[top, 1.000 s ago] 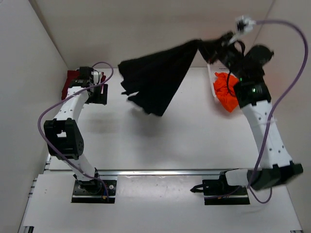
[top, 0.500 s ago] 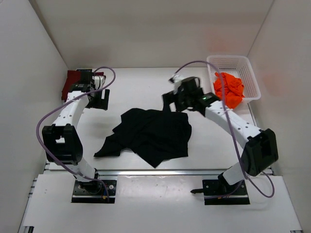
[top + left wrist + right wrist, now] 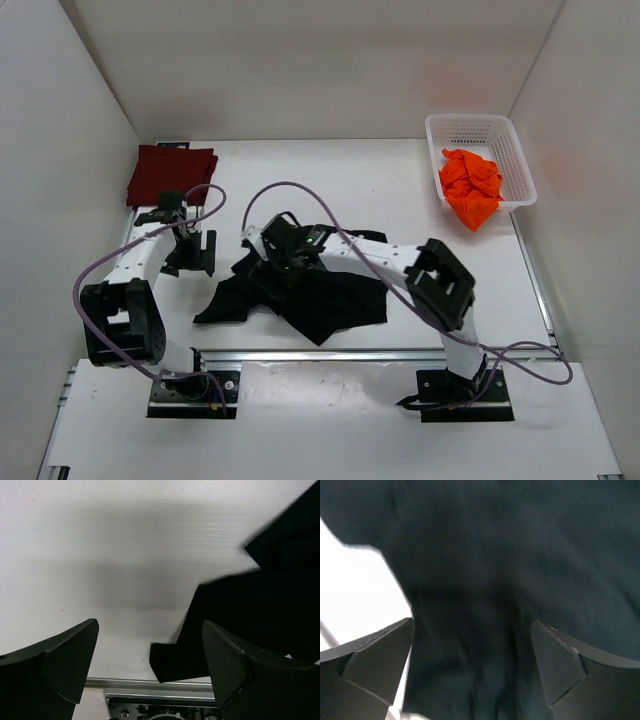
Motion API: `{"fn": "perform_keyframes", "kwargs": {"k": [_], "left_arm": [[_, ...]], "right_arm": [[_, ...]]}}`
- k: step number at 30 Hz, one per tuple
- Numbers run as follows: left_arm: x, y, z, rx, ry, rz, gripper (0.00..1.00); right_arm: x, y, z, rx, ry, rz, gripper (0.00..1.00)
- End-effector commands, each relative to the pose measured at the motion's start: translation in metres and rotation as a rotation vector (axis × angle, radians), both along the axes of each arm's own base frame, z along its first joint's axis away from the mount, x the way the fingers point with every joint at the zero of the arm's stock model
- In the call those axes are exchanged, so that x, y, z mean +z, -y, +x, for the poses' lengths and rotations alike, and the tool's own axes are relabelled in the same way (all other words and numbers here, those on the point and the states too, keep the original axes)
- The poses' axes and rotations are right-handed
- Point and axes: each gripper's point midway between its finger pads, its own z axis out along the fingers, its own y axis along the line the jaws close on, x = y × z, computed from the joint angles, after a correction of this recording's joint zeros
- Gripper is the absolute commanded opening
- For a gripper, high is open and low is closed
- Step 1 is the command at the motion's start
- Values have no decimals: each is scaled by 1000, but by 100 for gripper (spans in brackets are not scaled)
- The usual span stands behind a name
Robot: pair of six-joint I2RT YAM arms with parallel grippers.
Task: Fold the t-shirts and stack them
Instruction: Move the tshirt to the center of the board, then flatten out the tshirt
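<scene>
The black t-shirt [image 3: 330, 300] is lying in a rumpled heap on the table [image 3: 400, 200], near the front middle, with one flap trailing off to the left. The maroon t-shirt [image 3: 170, 175] sits folded flat in the far left corner. The orange t-shirt [image 3: 470, 188] is bunched up in the white basket [image 3: 478, 122] at the far right.

The right gripper [image 3: 272, 255] is down over the left part of the black one, jaws spread wide, nothing pinched. Its wrist view is pretty blurry, so I can't really say if the fingertips [image 3: 395, 645] touch the cloth. The left gripper [image 3: 198, 255] hovers just left of the shirt over bare table, jaws wide apart and empty, with the trailing edge showing beyond its fingers.
</scene>
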Motion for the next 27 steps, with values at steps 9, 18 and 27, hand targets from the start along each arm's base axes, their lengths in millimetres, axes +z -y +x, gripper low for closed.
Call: {"fn": "perform_keyframes", "kwargs": {"k": [9,18,27], "left_arm": [[8,-4,-1,-25,37,35,94],[17,-1,4,-57,87,43,95],[32,-4,20,-81,133,66,95]], "right_arm": [[-55,-37,-27,-7,-194,9,33],[112,-66,9,23,-80,358,0],[251,49,92,-307,47,767,0]]}}
